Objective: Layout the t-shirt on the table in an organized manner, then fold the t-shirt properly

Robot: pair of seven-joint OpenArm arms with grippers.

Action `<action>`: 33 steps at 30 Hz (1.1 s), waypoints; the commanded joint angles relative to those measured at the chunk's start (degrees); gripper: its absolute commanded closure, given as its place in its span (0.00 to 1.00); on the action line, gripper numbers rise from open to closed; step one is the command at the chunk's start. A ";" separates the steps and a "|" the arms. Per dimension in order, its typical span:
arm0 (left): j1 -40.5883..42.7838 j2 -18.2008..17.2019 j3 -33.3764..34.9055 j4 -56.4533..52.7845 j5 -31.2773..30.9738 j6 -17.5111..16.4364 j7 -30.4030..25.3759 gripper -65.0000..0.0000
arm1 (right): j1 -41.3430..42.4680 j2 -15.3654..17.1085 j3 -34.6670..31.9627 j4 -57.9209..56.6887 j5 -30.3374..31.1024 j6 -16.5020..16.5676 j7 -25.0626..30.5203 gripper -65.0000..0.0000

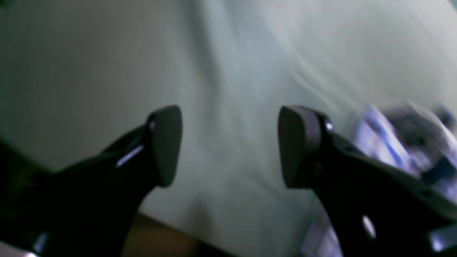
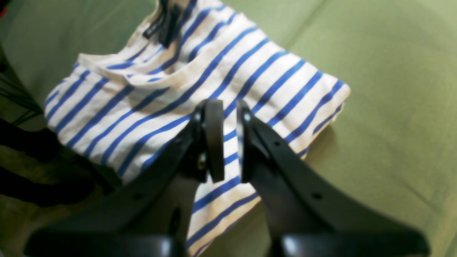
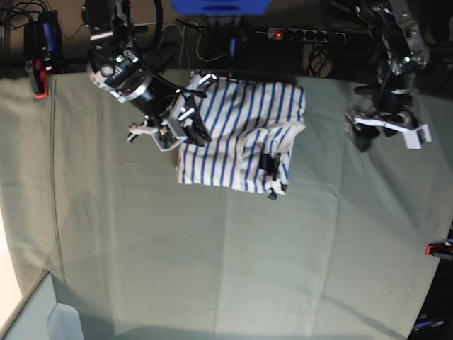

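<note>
The white, blue-striped t-shirt (image 3: 241, 134) lies loosely bunched and folded over in an uneven shape at the back middle of the pale green table (image 3: 248, 248). In the right wrist view the t-shirt (image 2: 160, 92) fills the upper left, collar and black label on top. My right gripper (image 2: 230, 142) hovers just over its edge, with its jaws almost together and nothing between them. From the base camera, that right gripper (image 3: 197, 127) sits at the shirt's left side. My left gripper (image 1: 230, 146) stands wide open and empty over bare table (image 1: 89, 71). It is far right of the shirt, left gripper (image 3: 371, 133).
Red clamps (image 3: 39, 85) (image 3: 439, 249) grip the table's edges. A power strip (image 3: 304, 33) and cables run along the back behind the shirt. The table's corner (image 3: 28, 297) drops off at the lower left. A blurred striped patch (image 1: 378, 139) shows at the right of the left wrist view.
</note>
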 commanded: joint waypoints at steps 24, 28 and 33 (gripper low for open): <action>-8.29 -3.71 16.94 -13.86 -7.86 -4.97 8.29 0.00 | -1.00 -0.37 2.97 0.92 0.82 0.61 1.41 0.91; -10.66 -3.63 17.03 -17.73 -7.94 -5.06 8.55 0.00 | -1.09 -0.37 2.97 0.83 0.82 0.61 1.41 0.91; -12.16 -3.63 17.03 -19.84 -7.94 -5.06 8.64 0.00 | -1.79 -0.37 2.97 0.83 0.82 0.61 1.41 0.91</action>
